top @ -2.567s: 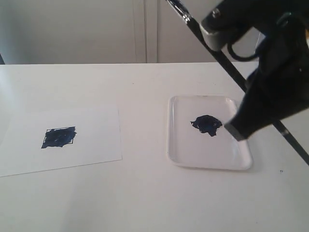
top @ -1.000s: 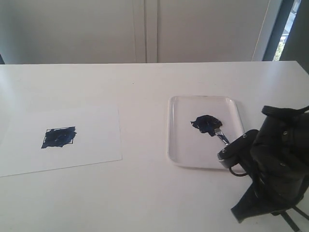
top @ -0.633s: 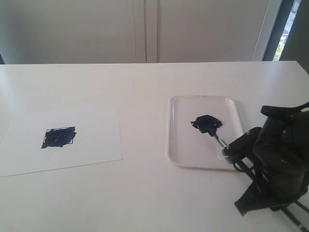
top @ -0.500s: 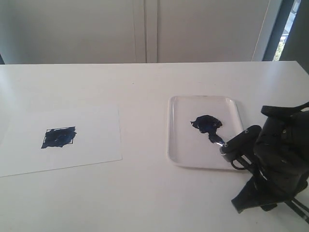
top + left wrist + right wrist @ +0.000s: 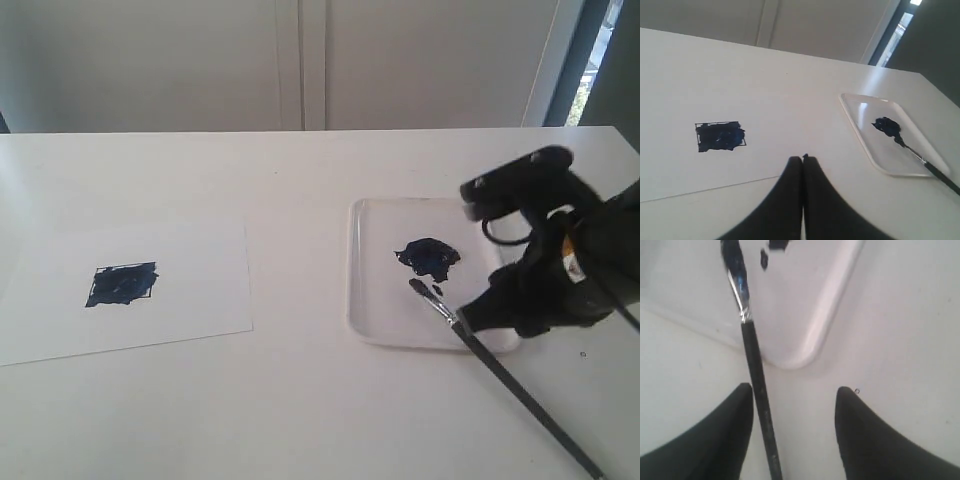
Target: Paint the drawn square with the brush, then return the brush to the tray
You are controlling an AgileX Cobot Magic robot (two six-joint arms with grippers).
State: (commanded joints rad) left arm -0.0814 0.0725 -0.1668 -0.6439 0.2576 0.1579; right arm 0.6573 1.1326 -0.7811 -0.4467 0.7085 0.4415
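Observation:
The drawn square (image 5: 122,284) is filled with dark paint on its white paper sheet (image 5: 190,250); the left wrist view shows the square (image 5: 720,136) too. The brush (image 5: 500,370) lies slanted, bristles inside the tray (image 5: 352,262) and handle crossing the tray's near right corner onto the table. My right gripper (image 5: 478,318) hovers open over the handle. In the right wrist view the brush (image 5: 756,385) runs close beside one finger (image 5: 735,415) of the right gripper (image 5: 792,390), ungripped. My left gripper (image 5: 803,159) is shut and empty short of the paper's edge.
A black paint blob (image 5: 428,256) sits in the tray's middle, just beyond the bristles, and a small dark spot (image 5: 583,353) marks the table right of the tray. A wall stands behind the white table's far edge (image 5: 300,131).
My right gripper came down by the tray with the brush, let it go and rose away from the table. The brush now lies with its tip in the tray.

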